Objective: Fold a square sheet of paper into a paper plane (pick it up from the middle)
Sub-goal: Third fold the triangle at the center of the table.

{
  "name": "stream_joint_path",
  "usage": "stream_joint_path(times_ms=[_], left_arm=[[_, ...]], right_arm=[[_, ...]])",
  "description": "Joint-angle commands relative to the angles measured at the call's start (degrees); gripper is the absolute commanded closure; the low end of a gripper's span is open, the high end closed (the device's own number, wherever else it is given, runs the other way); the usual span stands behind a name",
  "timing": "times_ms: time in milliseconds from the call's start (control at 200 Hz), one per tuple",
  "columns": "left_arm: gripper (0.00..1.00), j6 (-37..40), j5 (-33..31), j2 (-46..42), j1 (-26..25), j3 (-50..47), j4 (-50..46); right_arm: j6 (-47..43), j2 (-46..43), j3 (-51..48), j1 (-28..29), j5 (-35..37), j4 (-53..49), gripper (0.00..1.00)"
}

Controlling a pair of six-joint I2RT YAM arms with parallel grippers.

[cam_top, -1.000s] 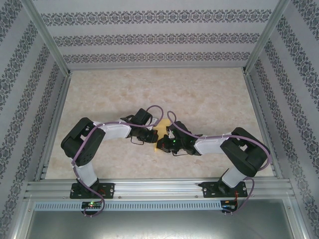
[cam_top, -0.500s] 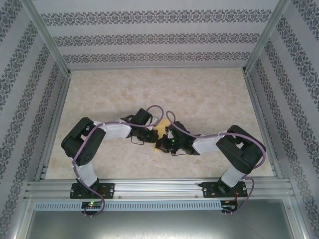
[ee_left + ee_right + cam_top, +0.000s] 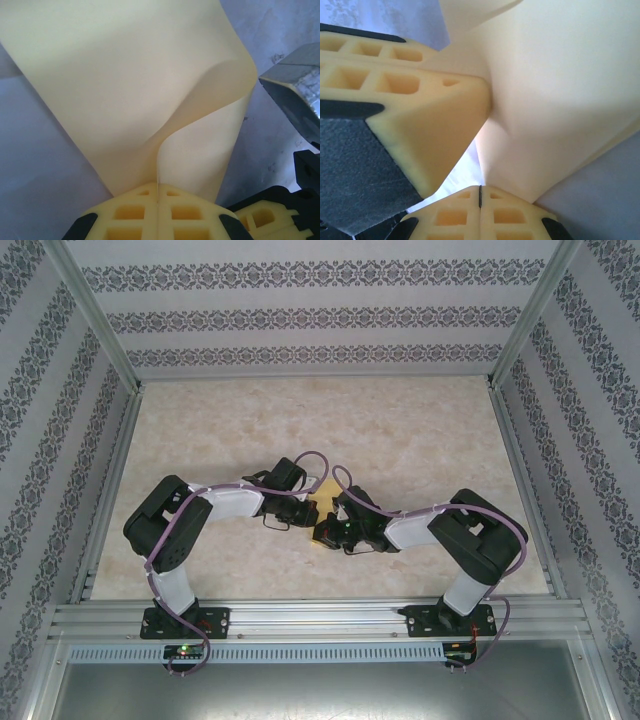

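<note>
paper (image 3: pixel 125 75) pinched in left tool (image 3: pixel 158 194) only.

No legible text, labels or numbers

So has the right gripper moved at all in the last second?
Yes. The right gripper, shut beside the sheet of paper, has moved slightly down, towards the table.

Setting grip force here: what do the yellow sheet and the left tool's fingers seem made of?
Sheet: thin matte paper, apparently; it curls softly without cracking. Left tool fingers: probably moulded or printed plastic, matte yellow, with square recessed pockets.
</note>
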Motion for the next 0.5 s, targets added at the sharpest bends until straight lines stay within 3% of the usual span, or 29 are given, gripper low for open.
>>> stream_joint_path(times_ms=[0, 80, 275, 495], left_arm=[[0.95, 0.14, -0.42, 1.82, 0.31, 0.94, -1.68], [0.95, 0.24, -0.31, 1.66, 0.35, 0.91, -1.74], [0.95, 0.09, -0.39, 1.49, 0.35, 0.87, -1.68], [0.95, 0.09, -0.42, 1.70, 0.35, 1.03, -1.78]], right_arm=[[0.38, 2.41, -0.81, 0.46, -0.23, 3.55, 1.00], [1.37, 2.13, -1.68, 0.42, -1.29, 7.53, 1.00], [0.52, -3.20, -2.12, 0.57, -0.61, 4.95, 1.00], [0.90, -0.69, -1.96, 1.04, -1.15, 4.52, 1.00]])
